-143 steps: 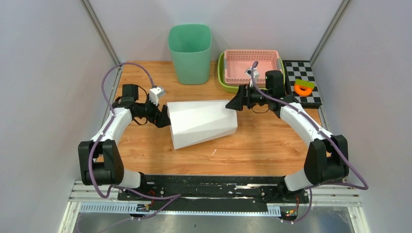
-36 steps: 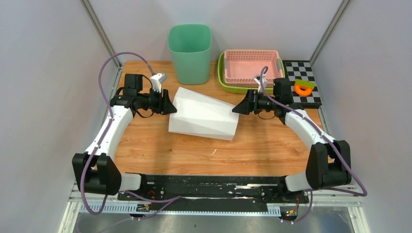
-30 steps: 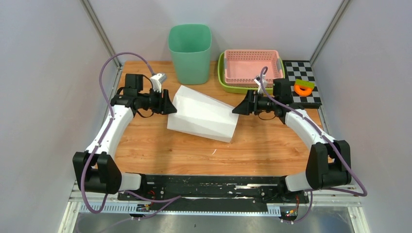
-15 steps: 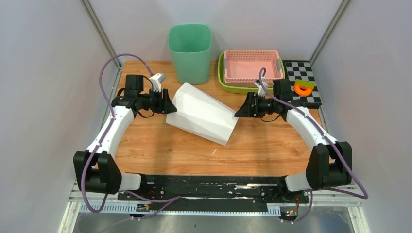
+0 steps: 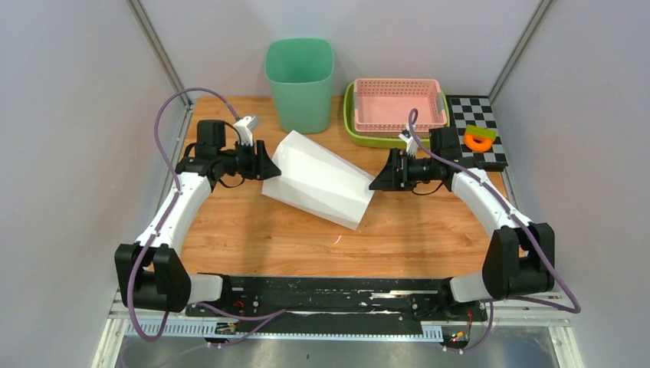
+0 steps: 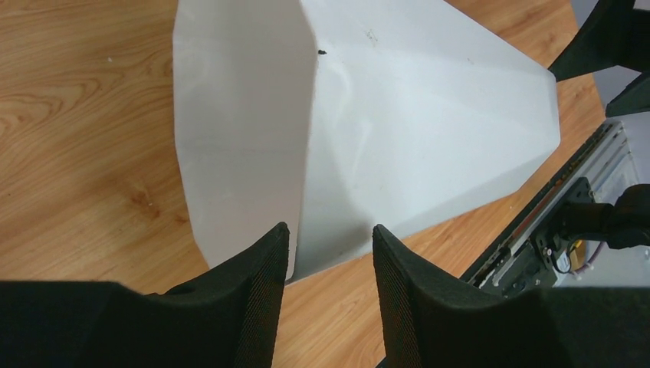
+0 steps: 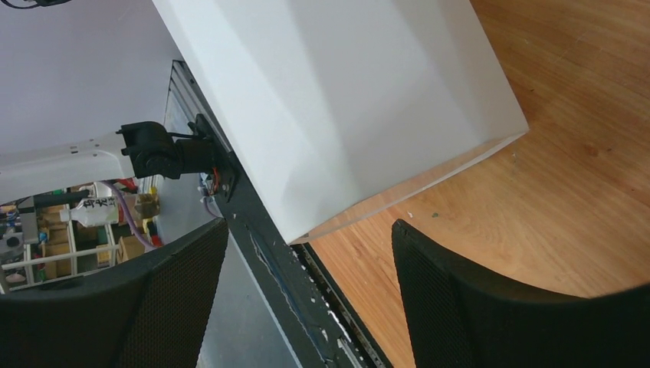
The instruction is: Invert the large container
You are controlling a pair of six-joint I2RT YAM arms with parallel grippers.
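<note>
white container: laid on its side on the wooden table, slanted, wide end pointed toward the left arm
left gripper: wide end is between its part-open fingers
right gripper: fingers are kept spread wide, rim corner is seen between them, contact can't really be told

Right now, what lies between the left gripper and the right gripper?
The white container, lying on its side, fills the stretch from the left gripper to the right gripper; the top view shows it.
</note>
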